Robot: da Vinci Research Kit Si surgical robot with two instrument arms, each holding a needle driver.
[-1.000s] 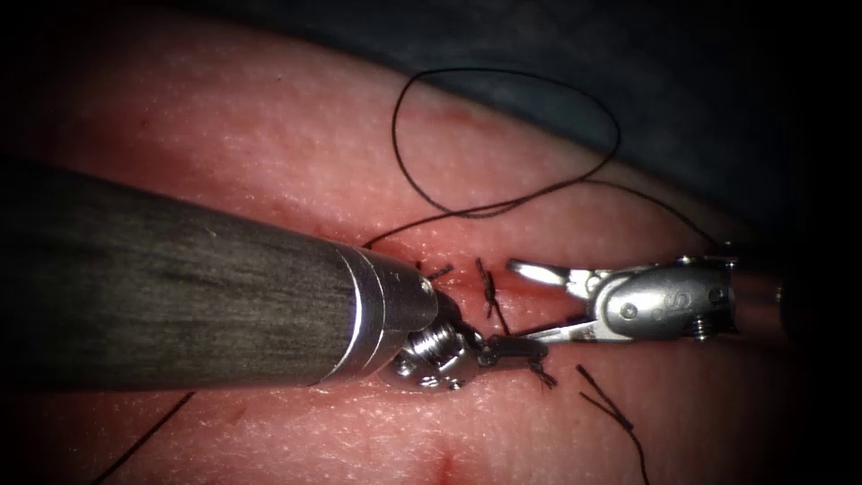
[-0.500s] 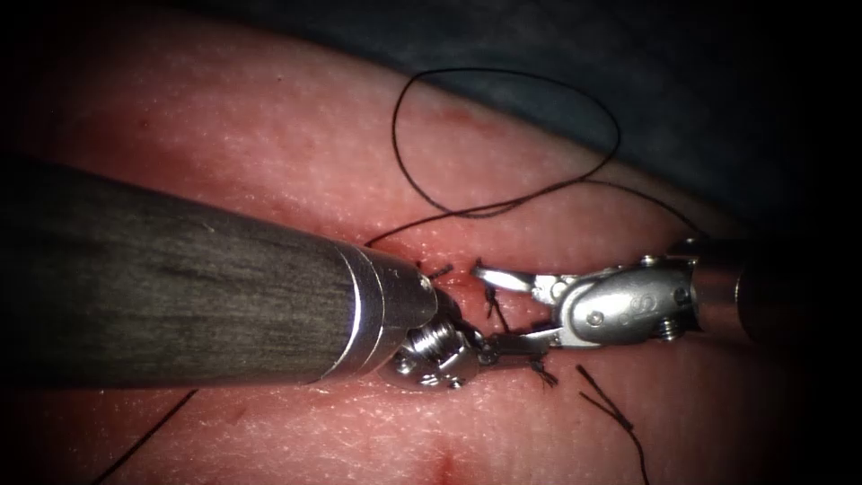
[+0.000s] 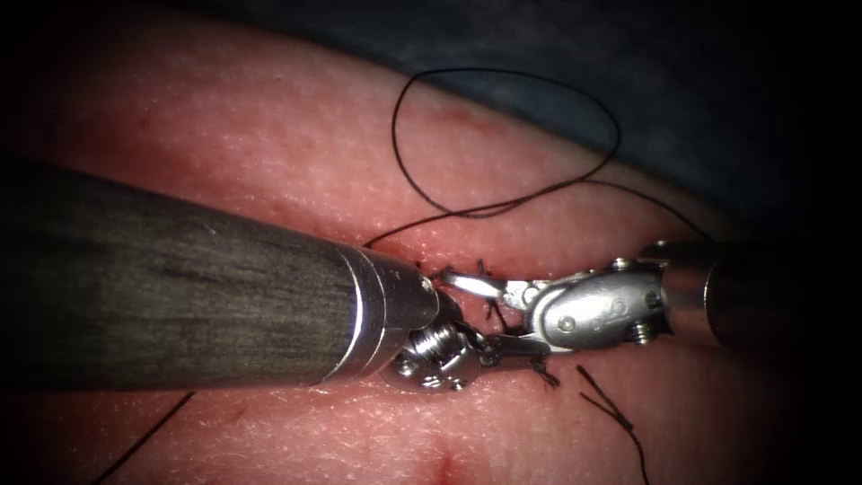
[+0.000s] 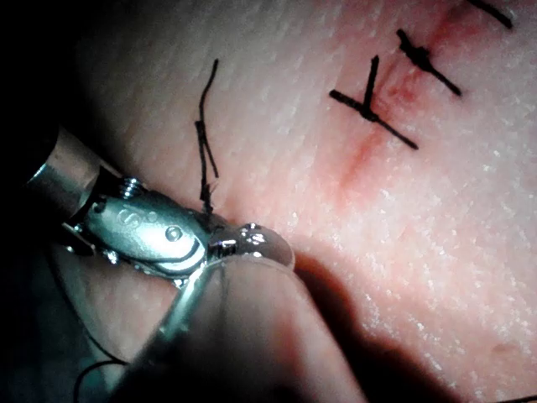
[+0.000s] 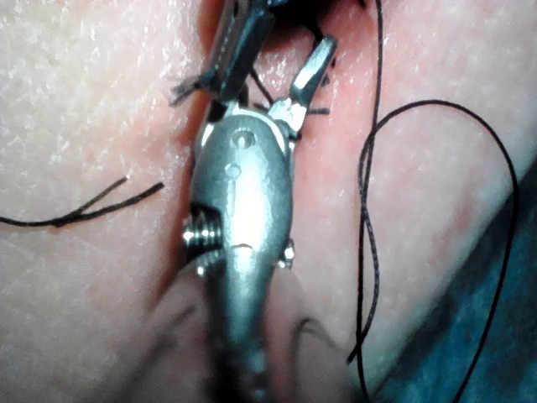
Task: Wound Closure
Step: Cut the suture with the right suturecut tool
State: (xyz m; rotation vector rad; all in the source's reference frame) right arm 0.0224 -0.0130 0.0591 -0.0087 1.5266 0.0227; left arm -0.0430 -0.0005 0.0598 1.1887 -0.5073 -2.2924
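Over the cut in the tissue, my left tool reaches in from the left with its dark jaws together on a short frayed thread end at a stitch. The right tool comes from the right with its jaws spread wide. Its upper jaw lies over the cut near a tied stitch, and its lower jaw lies along the left tool's jaws. Nothing sits between the right jaws. The right wrist view gives the same open right tool beside the dark left jaws. In the left wrist view, the right tool's body rests on the tissue.
A long thread loops over the far tissue and runs down to the cut. Cut thread ends lie on the near right. Two tied stitches cross a red line. Dark cloth borders the far edge.
The right tool has slid left along the cut with its jaws still open, closing in on the left tool's wrist. The left tool and the thread loop have stayed put.
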